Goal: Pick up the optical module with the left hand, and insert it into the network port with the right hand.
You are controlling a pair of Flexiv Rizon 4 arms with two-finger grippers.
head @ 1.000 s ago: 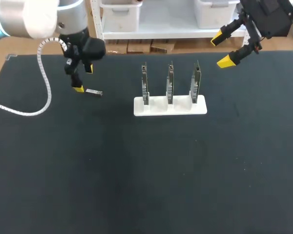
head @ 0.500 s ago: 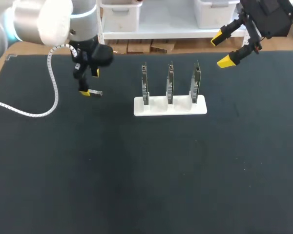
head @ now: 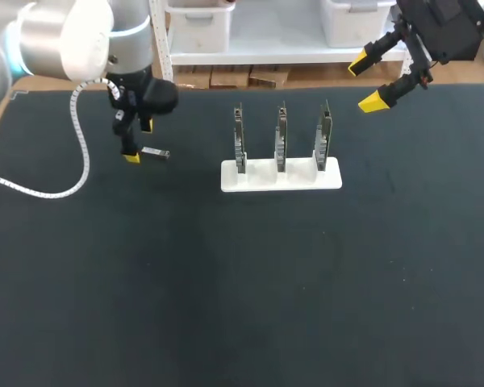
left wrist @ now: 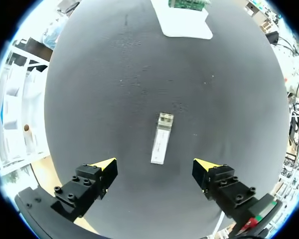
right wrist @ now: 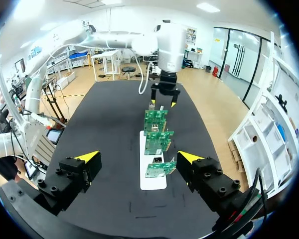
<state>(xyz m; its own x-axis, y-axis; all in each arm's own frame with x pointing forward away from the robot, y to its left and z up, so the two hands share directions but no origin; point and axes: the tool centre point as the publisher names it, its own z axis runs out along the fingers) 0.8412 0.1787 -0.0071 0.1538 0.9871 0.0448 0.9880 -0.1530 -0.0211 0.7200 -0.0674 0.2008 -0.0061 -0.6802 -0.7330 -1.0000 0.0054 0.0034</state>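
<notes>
On the left rear part of the black table (head: 226, 282), the optical module (head: 155, 152) lies flat, a small silvery bar well apart from the white stand (head: 281, 175) near the middle. Three green circuit boards (head: 281, 137) stand upright in a row on that stand, side by side with gaps between them. The ports on them are too small to make out.

The left fingers (head: 131, 157) hang over the module, pointing down at the table. Seen from the left wrist, the left fingers (left wrist: 102, 167) are spread wide, and the module (left wrist: 161, 138) lies between them and a little ahead, touching neither. Its long side points towards the stand (left wrist: 184, 27) further ahead.

The right fingers (head: 373, 101) are held up at the far right edge of the table, away from the stand, and are spread wide with nothing between them. From the right wrist, the right fingers (right wrist: 87, 158) frame the stand (right wrist: 152, 181), with the boards (right wrist: 157, 142) lined up one behind another and the left arm (right wrist: 165, 50) beyond them.
</notes>
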